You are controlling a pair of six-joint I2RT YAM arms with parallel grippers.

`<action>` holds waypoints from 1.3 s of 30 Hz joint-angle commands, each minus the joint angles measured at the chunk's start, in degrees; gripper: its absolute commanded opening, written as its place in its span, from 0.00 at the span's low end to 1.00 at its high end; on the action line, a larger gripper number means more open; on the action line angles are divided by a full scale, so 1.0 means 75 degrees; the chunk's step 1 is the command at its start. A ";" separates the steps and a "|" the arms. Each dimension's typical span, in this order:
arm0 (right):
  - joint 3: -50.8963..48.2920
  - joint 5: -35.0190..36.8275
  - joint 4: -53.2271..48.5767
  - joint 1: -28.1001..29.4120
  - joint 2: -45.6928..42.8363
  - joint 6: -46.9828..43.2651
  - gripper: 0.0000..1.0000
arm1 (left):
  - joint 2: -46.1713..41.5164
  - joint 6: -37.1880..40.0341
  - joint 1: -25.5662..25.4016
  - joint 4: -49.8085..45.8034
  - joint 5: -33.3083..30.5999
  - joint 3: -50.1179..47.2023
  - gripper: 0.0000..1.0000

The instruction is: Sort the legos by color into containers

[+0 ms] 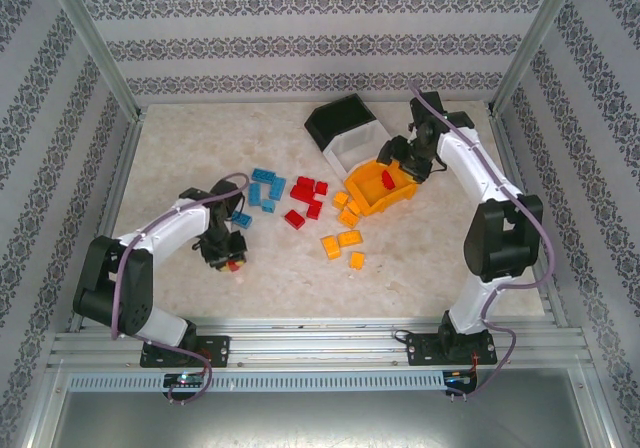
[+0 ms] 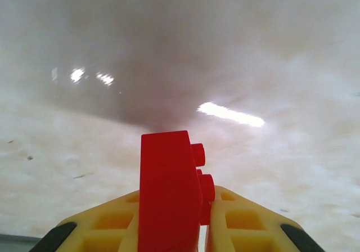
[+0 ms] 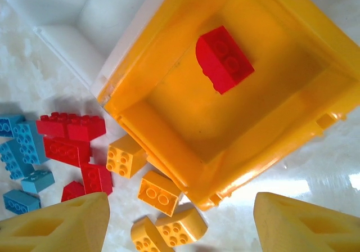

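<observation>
Three bins sit joined in a row toward 1 o'clock on the counter (image 1: 180,158), seen from above: black bin (image 1: 345,116), white bin (image 1: 352,154), orange bin (image 1: 374,206). Down at 8 o'clock the left hand (image 1: 231,258) is clenched on a red lego (image 1: 235,264). Loose legos lie mid-counter: blue bricks (image 1: 262,188) at 9 o'clock of the red bricks (image 1: 305,196), orange-yellow bricks (image 1: 345,232) at their 4 o'clock. The right hand (image 1: 405,163) hovers over the orange bin's 12 o'clock edge.

Left wrist: the red lego stands upright, pinched between yellow fingers (image 2: 112,225), its studs facing 3 o'clock.

Right wrist: the fingers (image 3: 56,226) are spread wide, released, with nothing between them. Below, the orange bin holds one stray red brick (image 3: 225,58), and the white bin touches it at 10 o'clock.
</observation>
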 commanded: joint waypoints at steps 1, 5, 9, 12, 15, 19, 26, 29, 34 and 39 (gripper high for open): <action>-0.0515 -0.0021 -0.0133 -0.0240 -0.0633 -0.0020 0.69 | 0.0308 0.0212 -0.0100 0.0226 0.0816 0.1205 0.21; -0.1461 -0.0004 -0.0043 -0.0478 -0.1328 0.0046 0.69 | 0.1203 0.0023 -0.0165 0.0944 0.1727 0.3031 0.21; -0.2249 0.0032 -0.0010 -0.0701 -0.2037 0.0159 0.69 | 0.2508 -0.0235 -0.0441 0.1669 0.2410 0.4821 0.21; -0.2720 0.0033 -0.0071 -0.0763 -0.2540 0.0215 0.69 | 0.3623 -0.0639 -0.0745 0.2176 0.2966 0.6017 0.20; -0.3106 0.0076 -0.0129 -0.0798 -0.2997 0.0303 0.69 | 0.4612 -0.1012 -0.1134 0.2626 0.3339 0.7040 0.20; -0.3548 0.0083 -0.0180 -0.0804 -0.3536 0.0504 0.69 | 0.5773 -0.1428 -0.1579 0.2919 0.3663 0.8204 0.20; -0.4186 0.0044 -0.0190 -0.0661 -0.4262 0.0845 0.69 | 0.7316 -0.1557 -0.2037 0.2328 0.3826 1.0179 0.20; -0.4323 0.0044 -0.0180 -0.0556 -0.4385 0.0965 0.69 | 0.7624 -0.1488 -0.2082 0.1938 0.3817 1.0700 0.30; -0.4323 0.0118 -0.0015 -0.0153 -0.4288 0.1175 0.70 | 0.7580 -0.1425 -0.2082 0.1817 0.3794 1.0716 0.47; -0.4096 0.0292 0.0066 0.0443 -0.3714 0.1117 0.70 | 0.7351 -0.1145 -0.2082 0.1551 0.3772 1.0715 0.58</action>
